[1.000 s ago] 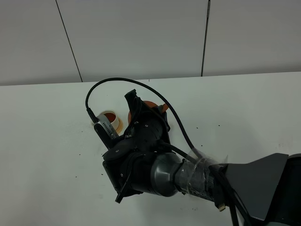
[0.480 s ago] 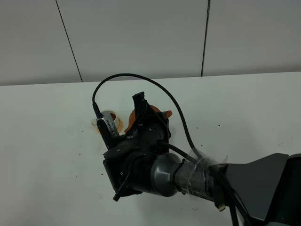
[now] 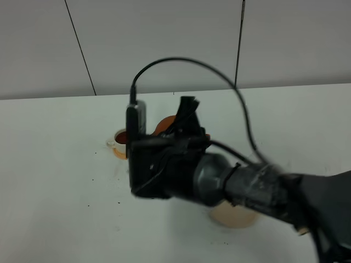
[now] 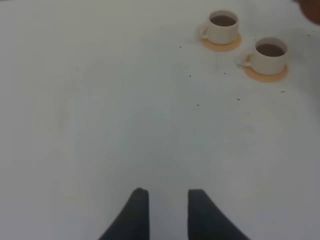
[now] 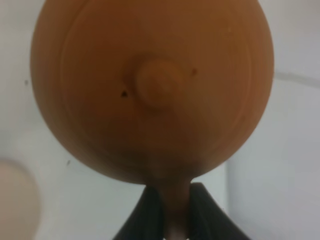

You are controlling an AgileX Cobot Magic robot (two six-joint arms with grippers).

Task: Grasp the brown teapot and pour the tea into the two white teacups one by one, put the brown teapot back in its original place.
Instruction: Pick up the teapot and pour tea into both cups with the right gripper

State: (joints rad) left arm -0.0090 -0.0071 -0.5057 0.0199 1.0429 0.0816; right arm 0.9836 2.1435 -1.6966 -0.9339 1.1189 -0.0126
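Brown teapot (image 5: 152, 87) is held by its handle, pinched in the closed right gripper (image 5: 170, 210), above the table's middle; both teacups (image 4: 222, 27) appear filled. A slipped handle could miss the beige coaster (image 3: 233, 215) nearby.

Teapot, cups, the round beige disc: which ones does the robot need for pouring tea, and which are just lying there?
For the job:
teapot, held by its handle in the right gripper
two cups, both with tea in
beige coaster, where the teapot goes back

Just there:
saucers under the cups
dark specks on the table
left gripper, open, holding nothing
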